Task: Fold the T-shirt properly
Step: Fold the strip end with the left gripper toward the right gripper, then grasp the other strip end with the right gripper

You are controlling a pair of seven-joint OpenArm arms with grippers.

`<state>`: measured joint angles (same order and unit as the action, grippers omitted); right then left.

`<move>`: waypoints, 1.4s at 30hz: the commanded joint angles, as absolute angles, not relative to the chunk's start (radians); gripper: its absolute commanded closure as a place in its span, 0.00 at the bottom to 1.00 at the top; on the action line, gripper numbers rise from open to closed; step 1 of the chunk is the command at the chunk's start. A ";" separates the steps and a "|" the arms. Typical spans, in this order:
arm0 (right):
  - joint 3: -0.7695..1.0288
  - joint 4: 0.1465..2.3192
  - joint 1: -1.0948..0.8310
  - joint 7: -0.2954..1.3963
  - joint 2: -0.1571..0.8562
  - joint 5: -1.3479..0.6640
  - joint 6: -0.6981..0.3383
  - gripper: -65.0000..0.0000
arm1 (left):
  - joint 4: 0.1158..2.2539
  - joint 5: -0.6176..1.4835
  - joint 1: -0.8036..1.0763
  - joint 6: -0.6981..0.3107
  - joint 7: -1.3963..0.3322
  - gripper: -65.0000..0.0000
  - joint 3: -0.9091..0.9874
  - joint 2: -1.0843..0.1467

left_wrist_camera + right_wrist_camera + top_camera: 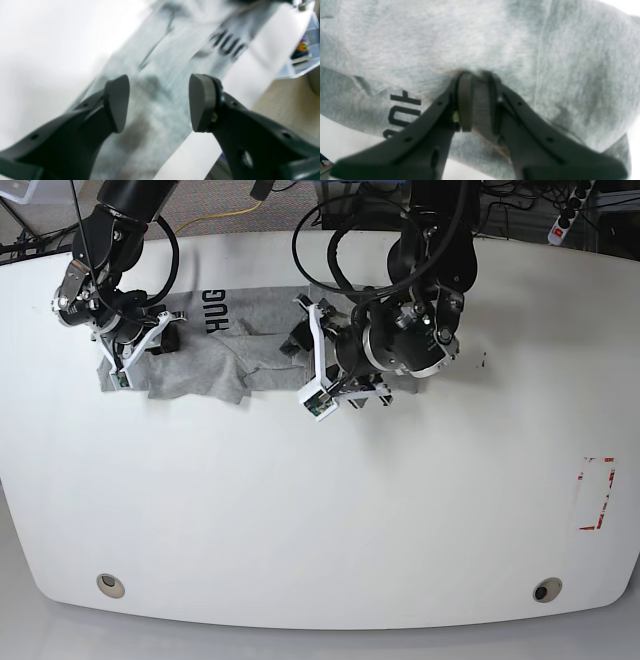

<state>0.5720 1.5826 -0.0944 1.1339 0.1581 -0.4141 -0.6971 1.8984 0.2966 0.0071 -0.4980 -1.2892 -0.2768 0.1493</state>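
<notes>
Currently the T-shirt [215,355] lies as a long narrow band on the white counter [320,510], long axis running across the base view, between the two arms at the far side.

Right gripper [477,100] sits at one end of that band; fingers [465,102] are pinched together on a bunched fold of grey cloth, lettering just beside them.

Left gripper [158,102] is over the other end, fingers [117,102] wide apart, holding nothing. Wrist view is motion-blurred; the band stretches away from the gap between them, along the fingers' pointing direction. The tips are well clear of the cloth.

My read: the left side has to grab its end next, since only the right holds cloth.
</notes>
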 commanded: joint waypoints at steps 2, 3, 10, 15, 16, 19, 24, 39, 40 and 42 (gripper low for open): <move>0.573 1.601 -0.084 1.141 0.168 -0.412 -0.698 0.84 | 1.957 0.315 -0.013 -0.499 -1.270 0.46 -0.263 0.157; 0.578 1.618 -0.084 1.141 0.168 -0.412 -0.698 0.84 | 1.960 0.315 -0.010 -0.499 -1.270 0.46 -0.243 0.157; 0.585 1.759 -0.084 1.162 0.177 -0.532 -0.698 0.82 | 1.957 0.320 0.027 -0.549 -1.247 0.46 -0.033 0.074; 0.742 1.756 -0.039 1.260 0.182 -0.593 -0.698 0.48 | 1.954 0.318 0.097 -0.579 -1.164 0.64 0.087 0.031; 0.779 1.748 -0.025 1.280 0.180 -0.595 -0.698 0.37 | 1.954 0.317 0.110 -0.579 -1.144 0.70 0.104 0.027; 0.863 1.716 0.019 1.314 0.189 -0.593 -0.698 0.15 | 1.952 0.315 0.140 -0.579 -1.086 0.89 0.124 0.012; 0.898 1.564 0.079 1.317 0.295 -0.598 -0.698 0.16 | 1.946 0.315 0.171 -0.581 -1.073 0.97 0.124 0.012; 0.892 1.092 0.140 1.237 0.409 -0.661 -0.698 0.16 | 1.796 0.320 0.194 -0.582 -1.009 0.97 0.124 -0.007; 0.892 1.096 0.128 1.237 0.398 -0.670 -0.698 0.16 | 1.791 0.321 0.199 -0.582 -1.000 0.97 0.124 -0.013; 0.891 1.118 0.108 1.239 0.383 -0.685 -0.698 0.16 | 1.787 0.320 0.199 -0.582 -0.993 0.97 0.124 -0.016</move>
